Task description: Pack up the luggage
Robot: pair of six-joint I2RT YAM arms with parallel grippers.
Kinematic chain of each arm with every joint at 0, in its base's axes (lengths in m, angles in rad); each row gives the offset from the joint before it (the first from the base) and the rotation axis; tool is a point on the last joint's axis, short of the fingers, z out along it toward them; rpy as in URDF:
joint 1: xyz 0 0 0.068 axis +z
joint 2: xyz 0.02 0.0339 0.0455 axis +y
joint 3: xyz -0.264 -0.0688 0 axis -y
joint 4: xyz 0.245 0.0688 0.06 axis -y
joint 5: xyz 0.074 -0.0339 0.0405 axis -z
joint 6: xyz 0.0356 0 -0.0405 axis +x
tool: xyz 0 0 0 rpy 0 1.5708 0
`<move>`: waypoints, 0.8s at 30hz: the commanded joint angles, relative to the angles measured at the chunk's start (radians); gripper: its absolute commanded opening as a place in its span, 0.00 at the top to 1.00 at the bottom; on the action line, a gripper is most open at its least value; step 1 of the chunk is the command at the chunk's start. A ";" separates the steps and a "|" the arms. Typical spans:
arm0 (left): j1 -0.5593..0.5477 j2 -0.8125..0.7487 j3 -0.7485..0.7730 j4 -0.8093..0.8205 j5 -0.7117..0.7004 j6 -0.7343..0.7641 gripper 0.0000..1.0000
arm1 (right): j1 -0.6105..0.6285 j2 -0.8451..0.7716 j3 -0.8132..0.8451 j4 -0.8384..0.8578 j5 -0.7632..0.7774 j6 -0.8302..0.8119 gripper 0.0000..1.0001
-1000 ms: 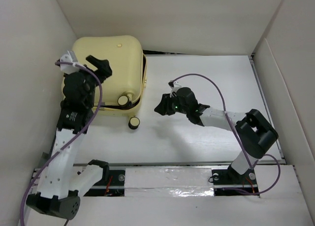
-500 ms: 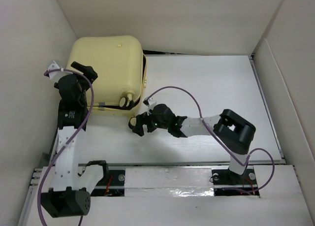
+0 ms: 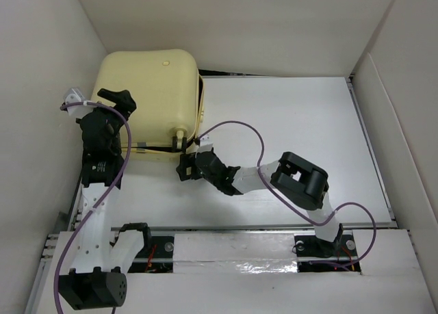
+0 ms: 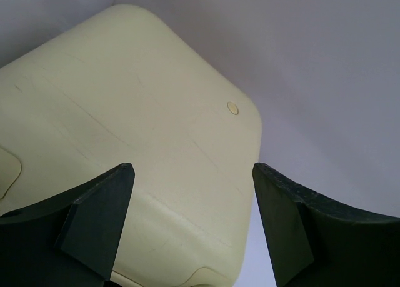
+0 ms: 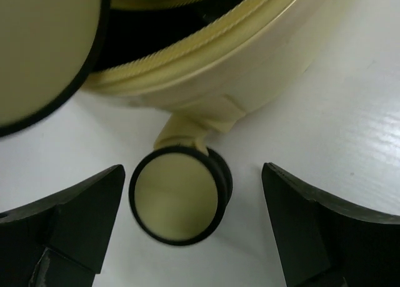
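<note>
The luggage (image 3: 147,88) is a pale yellow hard-shell suitcase lying at the back left, with its lid down. A narrow gap on the near right side shows zipper and black lining (image 5: 156,30). My left gripper (image 3: 118,98) is open and empty above the shell's left edge. In the left wrist view the shell (image 4: 125,112) lies below the open left gripper (image 4: 192,171). My right gripper (image 3: 185,167) is open and low at the suitcase's near right corner. In the right wrist view the right gripper (image 5: 192,171) has a black-and-cream wheel (image 5: 175,202) between its fingers, not touching them. A second wheel (image 5: 44,49) shows upper left.
White enclosure walls stand close on the left (image 3: 41,88), the back (image 3: 239,27) and the right (image 3: 404,122). The suitcase sits against the left wall. White tabletop (image 3: 294,115) stretches to its right. A purple cable (image 3: 239,129) loops above the right arm.
My right arm has reached left across the table to the suitcase's near wheel. My left gripper has drawn back from over the lid to the shell's left edge.
</note>
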 commanded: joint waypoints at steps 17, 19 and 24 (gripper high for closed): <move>0.002 0.038 -0.003 0.072 0.063 -0.014 0.26 | -0.228 -0.312 -0.436 0.264 0.076 0.081 1.00; 0.002 0.035 -0.006 0.069 0.061 -0.012 0.26 | -0.283 -0.412 -0.523 0.252 0.073 0.086 1.00; 0.002 0.029 -0.016 0.032 0.027 -0.015 0.28 | -0.385 -0.573 -0.634 0.178 0.059 0.081 0.93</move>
